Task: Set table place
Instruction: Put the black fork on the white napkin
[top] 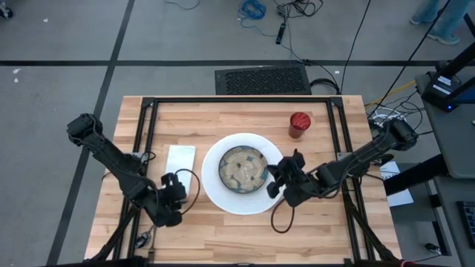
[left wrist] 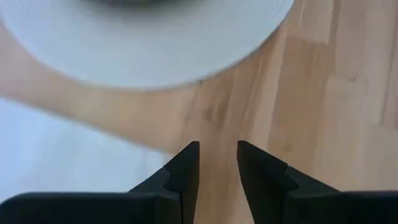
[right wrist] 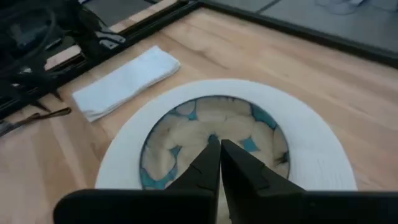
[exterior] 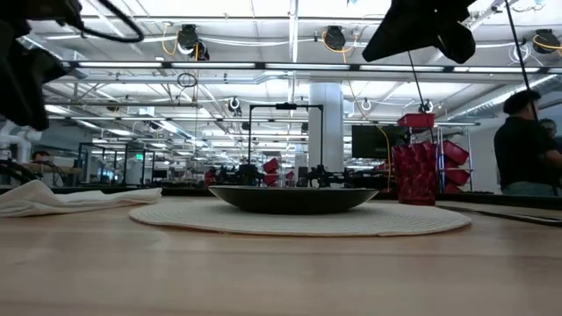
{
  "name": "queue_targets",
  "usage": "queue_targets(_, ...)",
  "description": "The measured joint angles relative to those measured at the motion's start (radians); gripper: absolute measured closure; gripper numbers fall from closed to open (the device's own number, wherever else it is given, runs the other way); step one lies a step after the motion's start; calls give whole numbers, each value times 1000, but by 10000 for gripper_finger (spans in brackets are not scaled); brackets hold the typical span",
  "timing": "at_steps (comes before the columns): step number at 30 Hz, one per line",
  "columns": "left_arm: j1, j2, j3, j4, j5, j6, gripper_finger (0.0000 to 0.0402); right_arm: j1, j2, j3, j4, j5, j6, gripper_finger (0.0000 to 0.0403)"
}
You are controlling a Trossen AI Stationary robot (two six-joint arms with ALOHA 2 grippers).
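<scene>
One soft, light napkin (top: 180, 162) lies flat on the worktop (top: 223, 230) beside the plate (top: 215, 191); I'd pinch an edge. Left gripper (left wrist: 217, 158) hangs part-open and empty, right gripper (right wrist: 220, 149) closed over the bowl (top: 243, 168).

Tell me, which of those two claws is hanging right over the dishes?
The right gripper: its shut jaws sit above the bowl on the plate. The left gripper is off the plate, beside the napkin, jaws apart and empty.
</scene>
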Motion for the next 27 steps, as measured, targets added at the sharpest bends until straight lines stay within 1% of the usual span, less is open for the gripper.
queue_targets(2,-13,0,0,-3,58,-64,307,0,0,-15,5,10,-4,403)
queue_targets(5,-38,0,0,20,188,-175,307,-1,0,-48,30,9,-27,403)
queue_targets(8,-83,0,0,68,273,-349,307,0,0,-67,44,7,-67,403)
queue_targets(10,-122,0,0,132,321,-467,307,0,0,-74,45,8,-96,403)
queue_targets(12,-162,2,0,212,350,-563,307,0,1,-75,45,8,-136,403)
queue_targets(15,-219,19,0,329,358,-699,307,-5,1,-75,54,12,-196,403)
queue_targets(18,-266,49,0,398,358,-843,307,-5,1,-75,75,38,-263,403)
queue_targets(21,-303,89,0,397,359,-945,307,-5,1,-75,93,99,-319,403)
queue_targets(23,-321,119,0,387,376,-998,307,-10,1,-75,101,158,-344,399)
queue_targets(27,-324,156,0,306,476,-1022,307,-55,1,-75,110,269,-404,375)
